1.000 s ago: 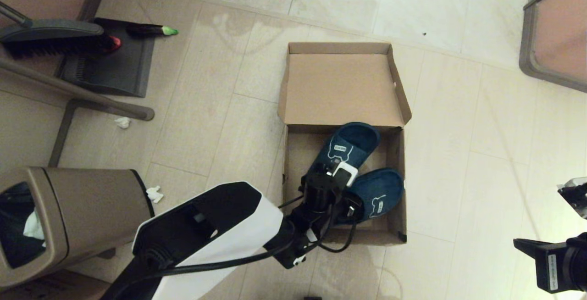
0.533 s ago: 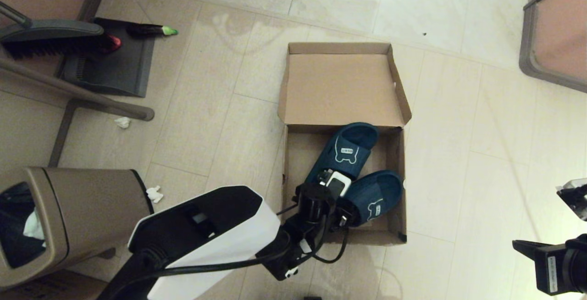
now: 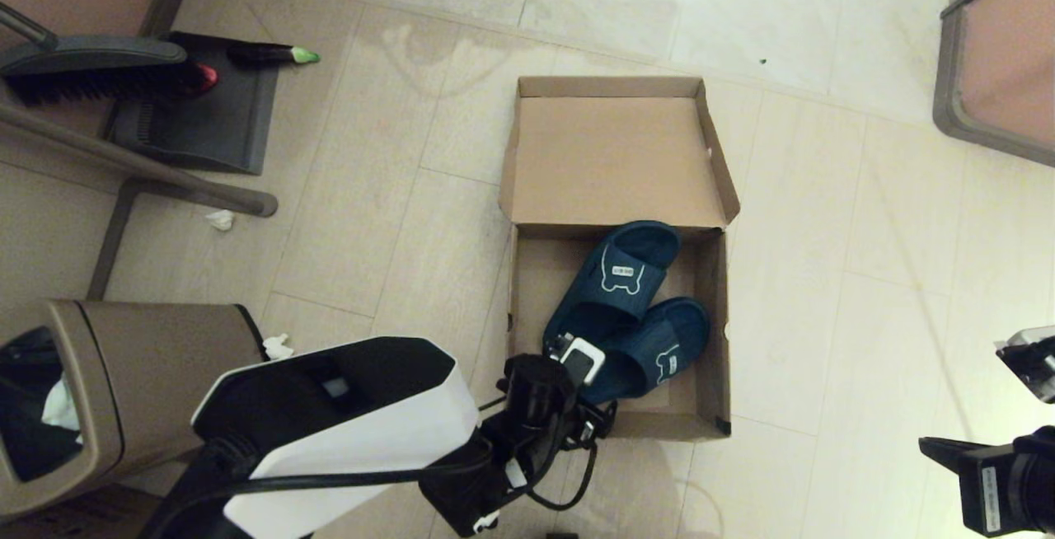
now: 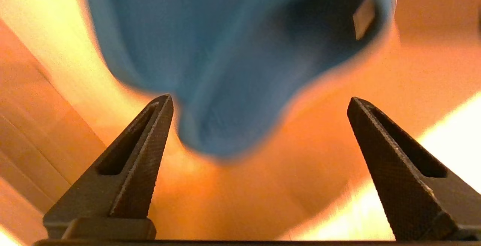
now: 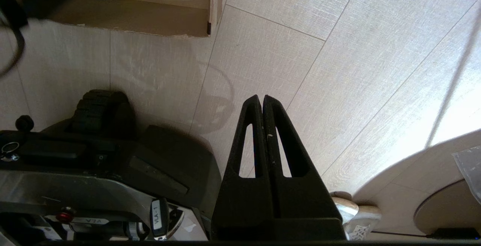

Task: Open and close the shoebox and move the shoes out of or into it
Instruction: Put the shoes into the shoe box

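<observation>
— Since a second ago, what has been changed?
— Both shoes (image 3: pixel 626 308) have been shifted a little within the shoebox (image 3: pixel 713 341), and the left gripper (image 4: pixel 259 101) has been drawn back toward the box's near wall.
— How is the left gripper held?
— Its fingers (image 4: pixel 150 133) are spread wide, released, with nothing clasped; a blurred blue heel is seen just beyond the tips, apart from them.
— Where are the shoes placed?
— Both are laid inside the open shoebox on the floor, one angled toward the far wall, the other nearer and to the right, the two overlapping at the heels. The lid is folded back flat on the far side.
— And the right gripper (image 5: pixel 262 99)?
— It is kept at the near right, fingers pressed together, empty, above the tiles.
</observation>
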Controlling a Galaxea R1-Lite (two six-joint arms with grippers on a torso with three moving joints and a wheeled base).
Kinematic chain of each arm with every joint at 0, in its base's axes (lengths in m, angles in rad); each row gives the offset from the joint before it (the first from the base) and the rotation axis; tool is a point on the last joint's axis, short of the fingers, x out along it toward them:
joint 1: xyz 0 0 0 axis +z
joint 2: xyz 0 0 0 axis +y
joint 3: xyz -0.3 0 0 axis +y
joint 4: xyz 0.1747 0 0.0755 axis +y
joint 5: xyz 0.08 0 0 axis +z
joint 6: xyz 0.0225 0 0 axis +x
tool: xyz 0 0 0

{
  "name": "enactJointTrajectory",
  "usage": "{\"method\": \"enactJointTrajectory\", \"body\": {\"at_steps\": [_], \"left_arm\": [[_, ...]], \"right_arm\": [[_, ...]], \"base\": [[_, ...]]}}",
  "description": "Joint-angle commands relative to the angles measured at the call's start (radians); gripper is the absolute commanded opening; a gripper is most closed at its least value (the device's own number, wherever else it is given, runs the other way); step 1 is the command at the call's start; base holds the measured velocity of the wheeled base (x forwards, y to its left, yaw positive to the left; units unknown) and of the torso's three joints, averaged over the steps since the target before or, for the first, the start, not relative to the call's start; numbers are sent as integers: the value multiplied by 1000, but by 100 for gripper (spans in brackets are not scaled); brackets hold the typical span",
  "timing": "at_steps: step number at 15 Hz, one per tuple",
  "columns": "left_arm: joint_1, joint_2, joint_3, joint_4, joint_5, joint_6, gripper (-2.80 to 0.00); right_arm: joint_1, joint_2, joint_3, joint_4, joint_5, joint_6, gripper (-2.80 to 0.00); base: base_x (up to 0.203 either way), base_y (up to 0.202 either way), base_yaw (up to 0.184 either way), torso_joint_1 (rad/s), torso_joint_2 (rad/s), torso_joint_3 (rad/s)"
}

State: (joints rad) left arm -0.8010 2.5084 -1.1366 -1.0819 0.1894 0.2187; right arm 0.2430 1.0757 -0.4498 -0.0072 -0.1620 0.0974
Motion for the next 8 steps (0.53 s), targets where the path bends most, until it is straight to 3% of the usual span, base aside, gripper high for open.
{"method": "enactJointTrajectory", "body": {"at_steps": [1,6,8], "left_arm": [[9,-11,-94,-2,-2,1,0],[18,64,-399,72,-8,6,0],[26,93,-428,95,-1,62,0]], "right_arm": [[1,3,0,0,-2,1,-280],[1,1,2,-2,-5,1,-280],[1,1,2,-2,-7,1,-280]], "base": [[0,0,0,0,0,0],[0,0,0,0,0,0],[0,0,0,0,0,0]]}}
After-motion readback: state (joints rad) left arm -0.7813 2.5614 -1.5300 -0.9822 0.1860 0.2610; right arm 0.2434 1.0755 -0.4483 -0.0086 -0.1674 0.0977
